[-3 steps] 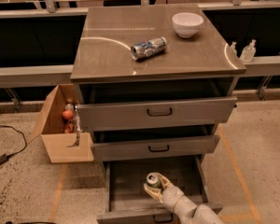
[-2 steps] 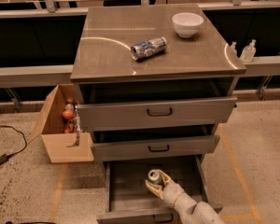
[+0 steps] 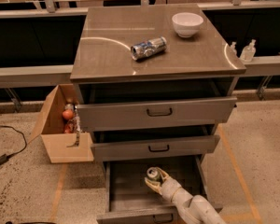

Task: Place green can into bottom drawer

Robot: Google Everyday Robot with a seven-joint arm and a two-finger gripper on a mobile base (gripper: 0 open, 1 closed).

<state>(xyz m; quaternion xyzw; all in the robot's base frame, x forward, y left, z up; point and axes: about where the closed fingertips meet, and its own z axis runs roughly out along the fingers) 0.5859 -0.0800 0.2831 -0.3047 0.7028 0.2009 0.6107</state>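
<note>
Change: we see the green can (image 3: 153, 173) sitting slightly farther back in the bottom drawer (image 3: 126, 190) than a second ago, carried there by the gripper (image 3: 156, 179).
Gripper: it is inside the open drawer, below the desk's front edge and a little right of its middle.
Fingers: they wrap the can on both sides and hold it upright, silver top showing.
Meaning: we judge the placing nearly done, with only the set-down and release left. We cannot tell whether the can's base touches the drawer floor.
Surface: the desk (image 3: 107, 55) has a grey metal top. A silver-and-blue can (image 3: 149, 47) lies on its side near the middle, and a white bowl (image 3: 187, 23) stands toward the back right corner.
Room: a cardboard box (image 3: 60, 139) stands on the speckled floor by the desk's left edge, and small bottles (image 3: 248, 50) stand past the right edge.
</note>
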